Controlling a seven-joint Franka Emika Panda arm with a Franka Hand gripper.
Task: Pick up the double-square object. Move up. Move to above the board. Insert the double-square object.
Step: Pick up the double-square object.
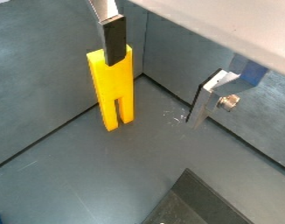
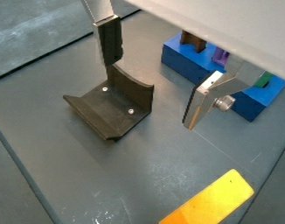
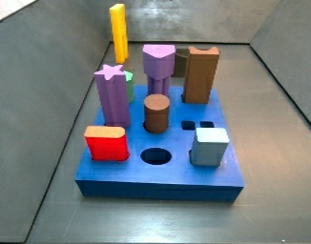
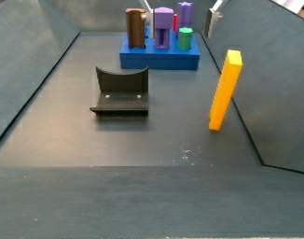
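The double-square object is a tall yellow bar with a slot at its foot [image 1: 114,87]. It stands upright close to the grey wall in both side views [image 3: 117,33] [image 4: 225,89], and a part of it shows in a wrist view [image 2: 211,201]. My gripper [image 1: 163,74] [image 2: 156,74] is open and empty, above the floor. One dark-padded finger [image 1: 114,42] shows in front of the bar's top, and the silver finger [image 1: 209,98] stands well apart. The blue board [image 3: 158,176] [image 4: 161,62] [image 2: 186,61] has two small square holes [image 3: 196,125].
The board carries several upright pegs: purple star [image 3: 113,91], brown cylinder [image 3: 155,112], red block [image 3: 106,143], grey block [image 3: 211,146], plus a round hole [image 3: 155,155]. The dark fixture [image 4: 121,91] [image 2: 110,109] stands on the floor apart from board and bar. Grey walls enclose the floor.
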